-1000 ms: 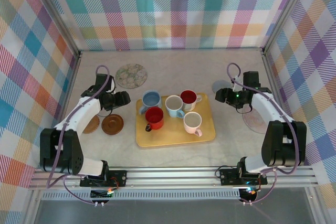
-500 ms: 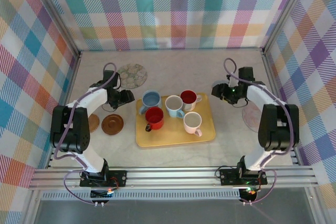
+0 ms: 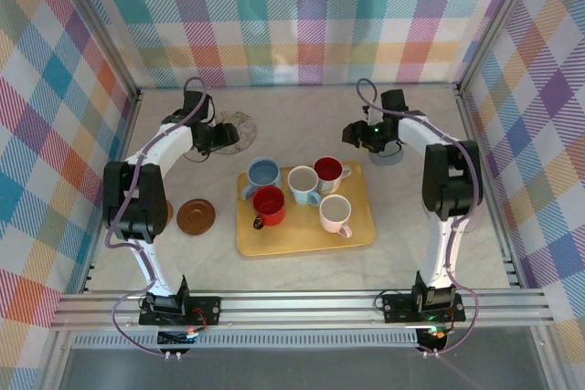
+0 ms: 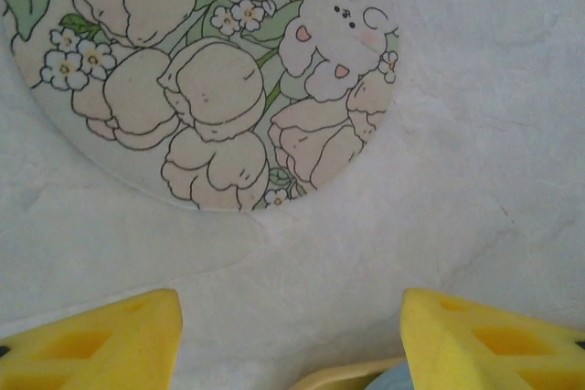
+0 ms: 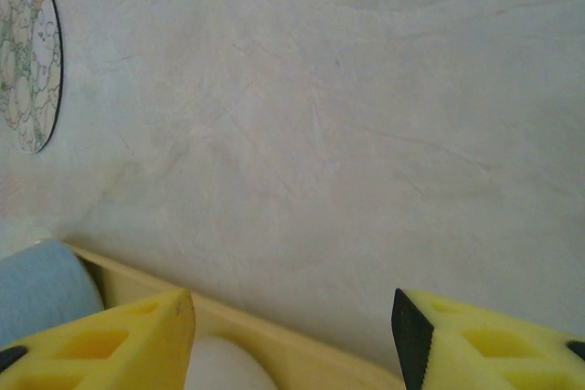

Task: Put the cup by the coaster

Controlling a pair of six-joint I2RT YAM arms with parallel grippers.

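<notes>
Several cups stand on the yellow tray (image 3: pixel 306 242): blue (image 3: pixel 263 172), red (image 3: pixel 269 200), pale (image 3: pixel 303 182), maroon (image 3: pixel 327 168) and pink (image 3: pixel 335 213). Behind the tray's left corner lies a round floral coaster (image 3: pixel 239 121), large in the left wrist view (image 4: pixel 210 70). My left gripper (image 3: pixel 227 139) hovers over that coaster's near edge, open and empty (image 4: pixel 292 344); the tray rim (image 4: pixel 343 376) and the blue cup (image 4: pixel 395 381) peek between its fingertips. My right gripper (image 3: pixel 353 136) hangs behind the tray's back right corner, open and empty (image 5: pixel 292 344), above the tray rim (image 5: pixel 274 335).
A brown coaster (image 3: pixel 196 216) lies left of the tray, with another (image 3: pixel 164 215) partly behind the left arm. A greyish round disc (image 3: pixel 388 154) sits under the right wrist. Checked walls close the table at the back and sides.
Both arms have swung toward the back of the table. The left gripper went from beside the tray to the floral coaster; the right gripper went from right of the tray to behind it.
</notes>
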